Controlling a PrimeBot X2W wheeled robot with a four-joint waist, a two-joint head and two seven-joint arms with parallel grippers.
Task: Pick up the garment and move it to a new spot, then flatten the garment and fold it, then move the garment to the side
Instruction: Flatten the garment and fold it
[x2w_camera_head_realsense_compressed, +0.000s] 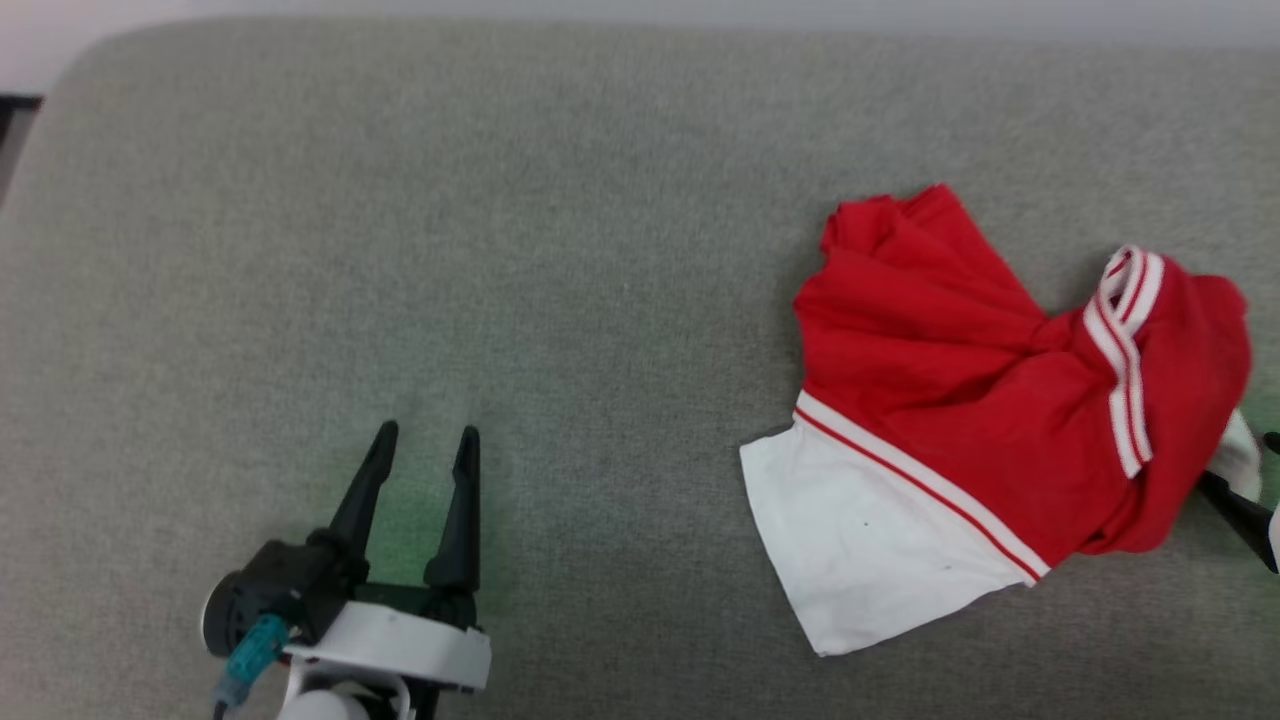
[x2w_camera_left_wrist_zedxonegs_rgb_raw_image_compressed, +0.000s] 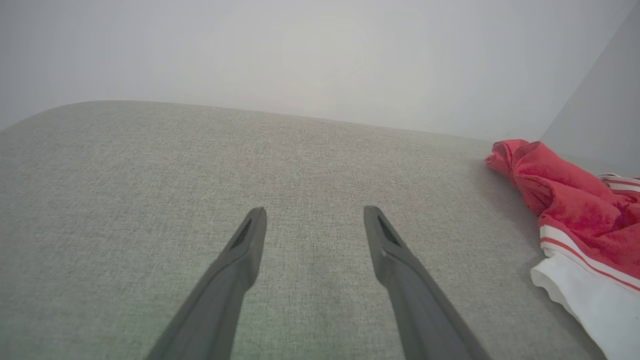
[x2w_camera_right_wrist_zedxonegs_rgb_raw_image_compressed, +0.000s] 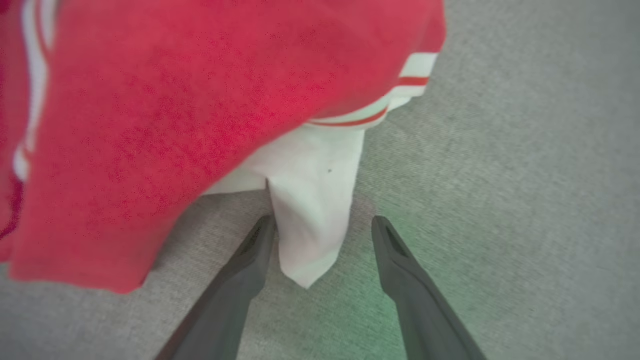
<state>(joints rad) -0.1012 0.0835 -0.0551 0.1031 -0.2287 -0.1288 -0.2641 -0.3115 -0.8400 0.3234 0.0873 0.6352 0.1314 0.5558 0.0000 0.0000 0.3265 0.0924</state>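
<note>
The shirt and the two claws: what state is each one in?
garment: crumpled in a heap on the grey fabric surface, not gripped.
left gripper: open, empty, apart from the garment.
right gripper: open, a white corner of the garment lying between its fingers, not clamped.

The garment (x2w_camera_head_realsense_compressed: 960, 400), red with white sleeves, lies crumpled on grey fabric.

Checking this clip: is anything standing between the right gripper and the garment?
Nothing visible does. The right gripper is open, with the tip of the garment's white sleeve already between its jaws, over bare grey cushion.
</note>
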